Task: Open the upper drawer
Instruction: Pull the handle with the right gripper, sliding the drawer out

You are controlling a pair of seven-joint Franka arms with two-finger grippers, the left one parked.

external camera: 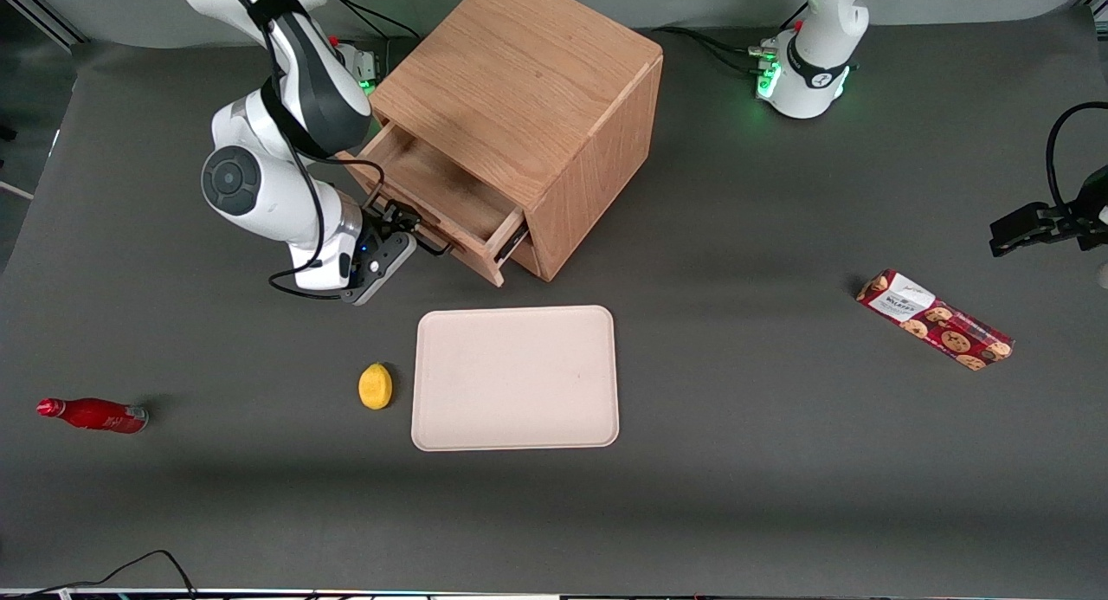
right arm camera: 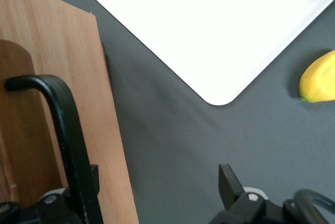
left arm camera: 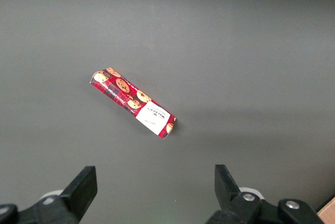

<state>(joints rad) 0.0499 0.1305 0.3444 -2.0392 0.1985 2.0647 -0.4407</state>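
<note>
Front view: the upper drawer is seen pulled partway out of the cabinet. The gripper is positioned at its black handle.

Right wrist view: the fingers are spread, the handle lying between them. A tray and lemon are noted on the table.

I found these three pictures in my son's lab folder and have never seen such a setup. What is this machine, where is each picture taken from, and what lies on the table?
Two white robot arms stand on a grey table. One picture looks from the front; the other two come from cameras on the arms' wrists. The working arm's gripper is at the black handle of the upper drawer, which stands pulled out of an oak cabinet; its fingers are open around the bar. Nearer the front camera lie a pale tray, a lemon, a red bottle and a cookie packet.
</note>
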